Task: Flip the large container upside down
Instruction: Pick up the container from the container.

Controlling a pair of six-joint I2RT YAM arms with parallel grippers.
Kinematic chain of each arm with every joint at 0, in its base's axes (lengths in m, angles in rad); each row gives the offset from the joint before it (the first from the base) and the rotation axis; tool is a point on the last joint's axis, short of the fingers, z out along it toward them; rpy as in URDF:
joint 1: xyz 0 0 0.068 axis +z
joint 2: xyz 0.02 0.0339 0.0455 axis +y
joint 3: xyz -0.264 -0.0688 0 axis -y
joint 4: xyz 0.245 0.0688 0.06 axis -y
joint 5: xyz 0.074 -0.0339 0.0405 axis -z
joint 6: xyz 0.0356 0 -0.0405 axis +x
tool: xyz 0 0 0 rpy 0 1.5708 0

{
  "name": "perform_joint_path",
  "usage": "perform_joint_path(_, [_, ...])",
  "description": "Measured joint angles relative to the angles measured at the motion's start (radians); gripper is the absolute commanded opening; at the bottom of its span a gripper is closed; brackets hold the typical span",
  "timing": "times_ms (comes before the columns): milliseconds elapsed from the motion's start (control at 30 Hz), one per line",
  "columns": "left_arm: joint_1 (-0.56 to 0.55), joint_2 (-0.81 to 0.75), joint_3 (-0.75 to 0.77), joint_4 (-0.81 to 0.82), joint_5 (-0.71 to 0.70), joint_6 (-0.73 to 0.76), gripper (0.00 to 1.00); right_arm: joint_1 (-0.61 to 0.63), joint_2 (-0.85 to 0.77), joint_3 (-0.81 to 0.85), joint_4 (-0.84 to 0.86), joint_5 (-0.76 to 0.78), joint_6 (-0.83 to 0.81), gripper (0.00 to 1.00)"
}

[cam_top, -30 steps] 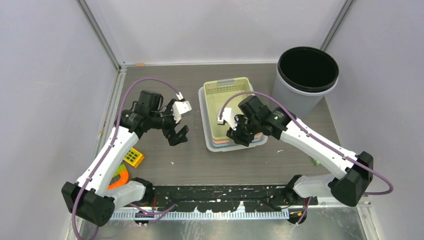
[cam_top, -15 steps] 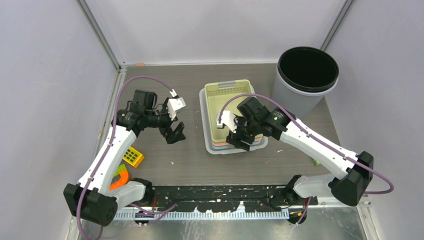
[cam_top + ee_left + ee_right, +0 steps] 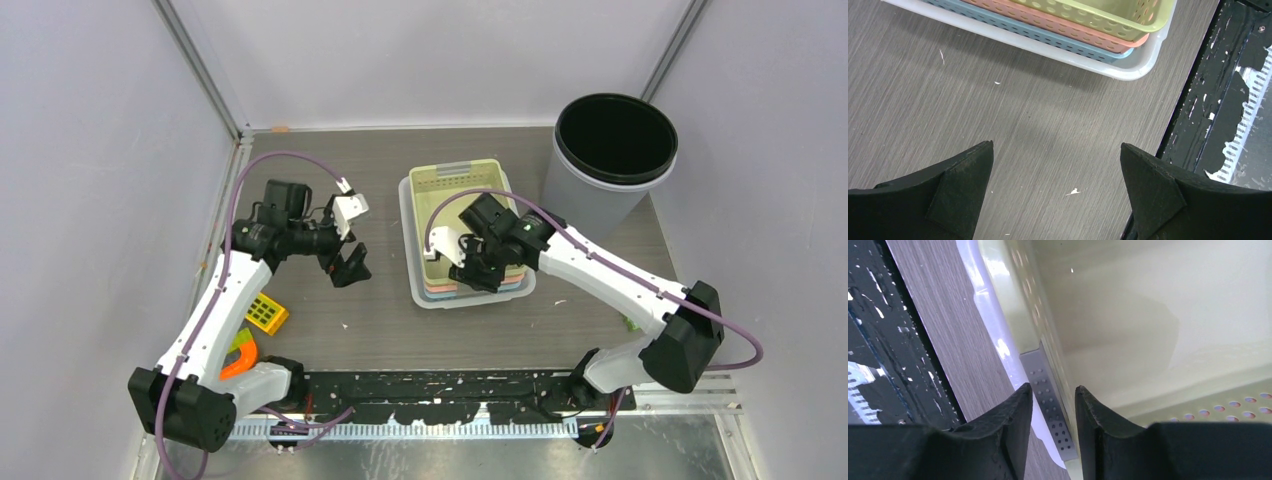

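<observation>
The large container is a white tray (image 3: 408,240) in the middle of the table. Nested in it are a blue, a pink and a yellow-green basket (image 3: 455,205). My right gripper (image 3: 476,268) sits on the stack's near rim. In the right wrist view its jaws (image 3: 1054,390) straddle the wall, one finger outside the white rim (image 3: 990,315), the other inside the green basket (image 3: 1128,315), closing on a grey perforated tab (image 3: 1045,385). My left gripper (image 3: 350,268) hangs open to the left of the stack, above bare table (image 3: 1057,150), with the tray's corner (image 3: 1128,72) ahead of it.
A tall grey bin (image 3: 612,150) with a black inside stands at the back right, close to the tray. A yellow block (image 3: 267,314) and an orange-and-green piece (image 3: 238,355) lie near the left arm's base. A black rail (image 3: 440,385) runs along the front edge.
My left gripper barely moved. My right gripper slid left along the near rim and is closing on the wall.
</observation>
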State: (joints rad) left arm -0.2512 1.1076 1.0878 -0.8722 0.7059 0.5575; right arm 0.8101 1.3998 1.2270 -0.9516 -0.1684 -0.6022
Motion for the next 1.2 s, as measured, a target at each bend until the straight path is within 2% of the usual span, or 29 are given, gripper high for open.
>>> perform_joint_path(267, [0.005, 0.001, -0.002, 0.005, 0.006, -0.003, 1.00, 0.006, -0.013, 0.071, -0.043, -0.035, -0.044, 0.01])
perform_joint_path(733, [0.010, 0.001, 0.016, 0.021, -0.005, -0.011, 1.00, 0.007, -0.108, 0.203, -0.100, -0.045, 0.032, 0.01])
perform_joint_path(967, [0.010, 0.008, 0.188, 0.014, 0.002, 0.013, 1.00, 0.007, -0.185, 0.387, -0.096, -0.102, 0.123, 0.01])
perform_joint_path(1200, [0.010, 0.021, 0.256, 0.018, 0.069, 0.008, 1.00, 0.007, -0.137, 0.582, -0.088, -0.227, 0.274, 0.01])
